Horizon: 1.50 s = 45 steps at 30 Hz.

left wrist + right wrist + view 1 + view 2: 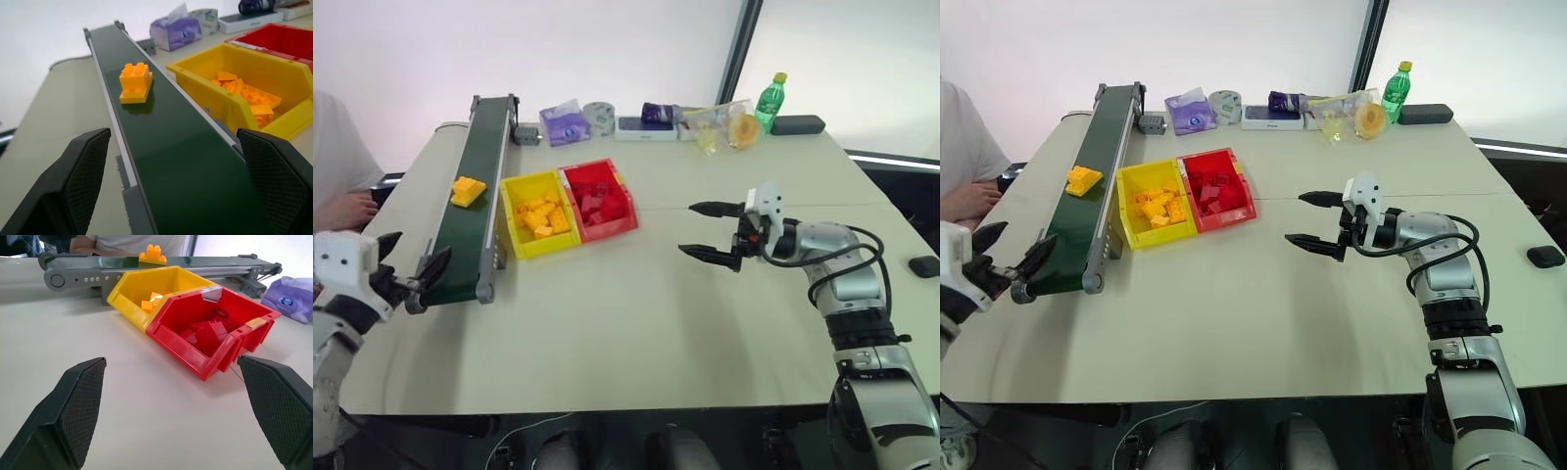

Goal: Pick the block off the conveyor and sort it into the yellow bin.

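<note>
A yellow-orange block (468,190) lies on the dark green belt of the conveyor (460,257), about halfway along it. My left gripper (411,267) is open at the conveyor's near end, its fingers (83,171) spread on either side of the belt, well short of the block (135,82). The yellow bin (509,221) stands just right of the conveyor and holds several yellow bricks. My right gripper (709,231) hovers open over the table to the right of the bins, with nothing between its fingers.
A red bin (628,217) with red blocks touches the yellow bin's right side. A tissue pack (564,124), tape roll, phone box, bags and a green bottle (768,101) line the table's far edge. A person sits at the far left behind the conveyor.
</note>
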### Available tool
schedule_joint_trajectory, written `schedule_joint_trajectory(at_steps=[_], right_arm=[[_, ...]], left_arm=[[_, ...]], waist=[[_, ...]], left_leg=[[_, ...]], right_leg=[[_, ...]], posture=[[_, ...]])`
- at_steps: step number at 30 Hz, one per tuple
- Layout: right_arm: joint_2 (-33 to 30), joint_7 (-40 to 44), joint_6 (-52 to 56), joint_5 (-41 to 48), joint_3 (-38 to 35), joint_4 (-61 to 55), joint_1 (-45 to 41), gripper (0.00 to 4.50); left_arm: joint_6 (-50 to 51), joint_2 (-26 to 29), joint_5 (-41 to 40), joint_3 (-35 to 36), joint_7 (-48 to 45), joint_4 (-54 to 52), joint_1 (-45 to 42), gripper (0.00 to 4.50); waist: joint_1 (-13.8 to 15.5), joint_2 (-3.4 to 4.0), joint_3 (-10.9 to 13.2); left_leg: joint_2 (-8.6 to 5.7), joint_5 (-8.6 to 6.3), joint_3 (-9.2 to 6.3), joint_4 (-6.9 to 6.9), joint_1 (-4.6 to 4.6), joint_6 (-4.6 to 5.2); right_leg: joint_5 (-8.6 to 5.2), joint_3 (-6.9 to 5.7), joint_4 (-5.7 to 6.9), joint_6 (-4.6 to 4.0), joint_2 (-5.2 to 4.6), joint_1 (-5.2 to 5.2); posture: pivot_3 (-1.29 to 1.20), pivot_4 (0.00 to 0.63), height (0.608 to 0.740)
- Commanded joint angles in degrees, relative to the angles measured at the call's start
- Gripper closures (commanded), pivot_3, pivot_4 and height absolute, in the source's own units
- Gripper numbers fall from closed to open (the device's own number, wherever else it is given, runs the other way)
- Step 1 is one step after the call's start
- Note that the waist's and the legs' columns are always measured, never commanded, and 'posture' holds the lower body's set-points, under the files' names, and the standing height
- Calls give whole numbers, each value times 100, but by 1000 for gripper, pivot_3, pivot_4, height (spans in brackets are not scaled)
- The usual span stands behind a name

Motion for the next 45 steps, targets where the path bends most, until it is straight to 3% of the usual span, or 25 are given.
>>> schedule_joint_trajectory(at_steps=[1, 9, 20, 23, 28, 35, 39, 45], right_arm=[[-6, -20, -37, 46, -74, -184, -55, 0], [-83, -94, 71, 84, -139, -417, 97, 0], [-164, -166, 183, 121, -186, -620, 214, 0], [-166, -176, 202, 132, -180, -646, 214, 0], [-178, -176, 214, 139, -180, -656, 216, 0], [-174, -173, 204, 139, -182, -614, 213, 0], [-130, -174, 176, 123, -150, -560, 187, 0], [-52, -196, 147, 107, -120, -512, 129, 0]], left_arm=[[-32, 395, 312, -277, -242, 528, -426, 139], [-372, 543, 805, -862, -629, 1885, -1481, 139], [-680, 352, 1049, -1247, -1055, 2835, -2033, 139], [-587, 305, 1064, -1305, -1049, 2832, -2025, 932], [-437, 207, 809, -1146, -1150, 2487, -1910, 3188], [-73, 157, 507, -852, -883, 1695, -2008, 3117], [204, -45, 521, -1093, -567, 1277, -2265, 3117], [87, -923, 983, -1576, 353, 1772, -3160, 3117]], waist=[[-13, 1, 0], [-25, 1, 1], [-13, 1, 1], [-14, 1, 1], [-15, 1, 1], [-9, 1, 1], [20, 1, 1], [101, 0, 0]], left_leg=[[-1, 0, 3, 0, 0, 0], [0, 0, 12, -6, -5, 0], [-2, 0, 14, -1, -7, 0], [-1, 0, 14, -1, -7, -1], [-1, 0, 14, 0, -7, 0], [-1, 0, 13, 2, -7, 0], [-2, 0, 11, 5, -8, 0], [-13, 0, 10, 14, -8, 0]], right_leg=[[0, 1, -1, 0, -2, 0], [0, 2, 0, 1, 0, -13], [1, 2, 2, 2, 0, -14], [1, 2, 3, 2, 0, -15], [1, 2, 4, 2, 0, -15], [1, 3, 5, 2, 0, -14], [1, 3, 6, 3, 0, -12], [2, 3, 10, 4, 8, -8]], posture=[[0, 150, 740], [0, 150, 740], [0, 150, 740], [0, 150, 740], [0, 150, 740], [0, 150, 740], [0, 150, 740], [0, 150, 740]])
